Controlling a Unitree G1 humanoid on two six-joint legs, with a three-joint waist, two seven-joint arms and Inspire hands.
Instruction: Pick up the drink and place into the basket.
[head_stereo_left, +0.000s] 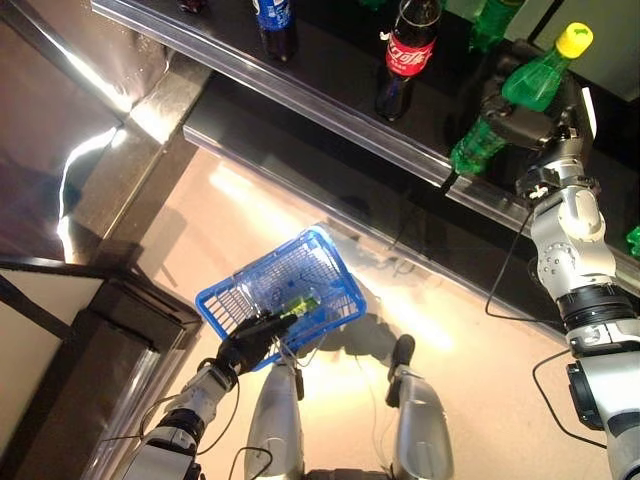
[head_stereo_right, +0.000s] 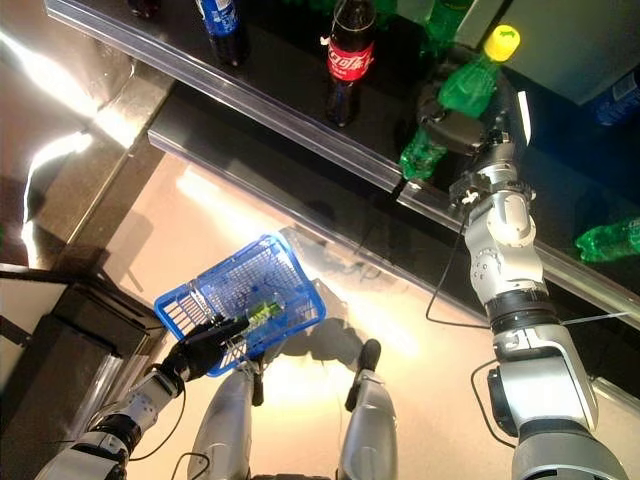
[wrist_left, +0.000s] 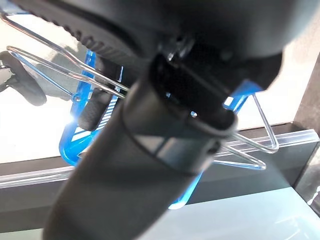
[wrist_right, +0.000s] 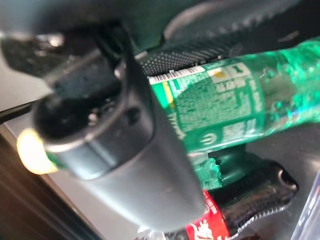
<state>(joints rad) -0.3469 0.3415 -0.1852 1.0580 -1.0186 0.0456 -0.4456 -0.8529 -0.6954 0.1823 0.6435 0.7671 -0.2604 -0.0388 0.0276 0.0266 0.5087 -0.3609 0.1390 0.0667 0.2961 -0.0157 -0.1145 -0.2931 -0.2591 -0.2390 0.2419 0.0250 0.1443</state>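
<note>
My right hand (head_stereo_left: 527, 122) is closing on a green bottle with a yellow cap (head_stereo_left: 515, 95), tilted at the shelf's front edge; the bottle shows close up in the right wrist view (wrist_right: 225, 107) with my thumb (wrist_right: 115, 150) across it. My left hand (head_stereo_left: 250, 340) is shut on the thin wire handles (wrist_left: 60, 70) of the blue basket (head_stereo_left: 315, 265), which hangs low at the left above the floor. A small green item (head_stereo_left: 300, 303) lies inside the basket.
A dark shelf with a metal front rail (head_stereo_left: 330, 105) runs across the top, holding a red-labelled cola bottle (head_stereo_left: 405, 55), a blue-labelled bottle (head_stereo_left: 273, 20) and more green bottles (head_stereo_right: 610, 240). A dark cabinet (head_stereo_left: 90, 350) stands at the lower left.
</note>
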